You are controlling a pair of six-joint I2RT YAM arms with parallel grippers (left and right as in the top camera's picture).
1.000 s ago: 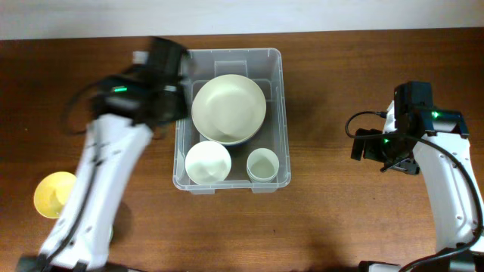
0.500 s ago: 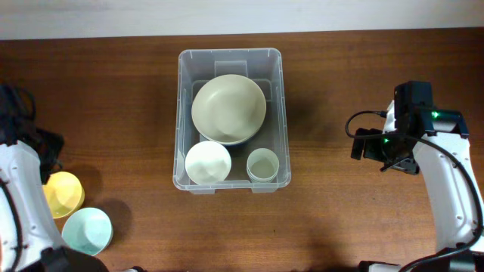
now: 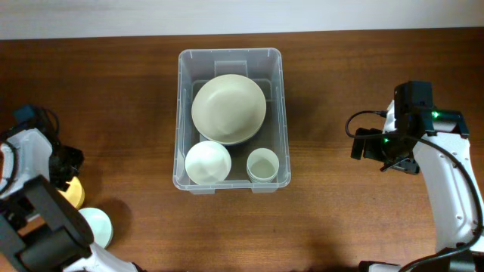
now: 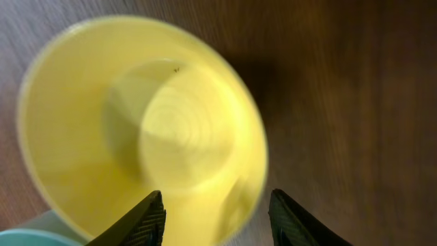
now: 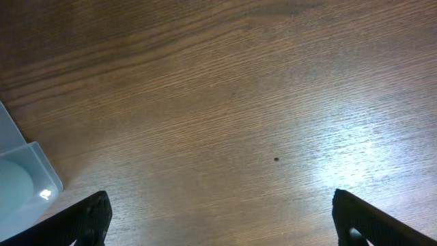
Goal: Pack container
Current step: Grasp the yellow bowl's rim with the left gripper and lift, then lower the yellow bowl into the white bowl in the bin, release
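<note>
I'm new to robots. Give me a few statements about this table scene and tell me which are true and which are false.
1. The container holds a big bowl, a small bowl and a cup. True.
2. The yellow bowl lies inside it. False: it sits on the table, below the left fingers.
3. The right fingers stand open over bare wood. True.
4. A lid covers the container. False: its top is open.

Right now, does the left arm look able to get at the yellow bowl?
Probably yes. The left gripper hangs directly above the yellow bowl, jaws apart over its rim, with nothing between them. The mint bowl beside it lies clear of the jaws.
</note>
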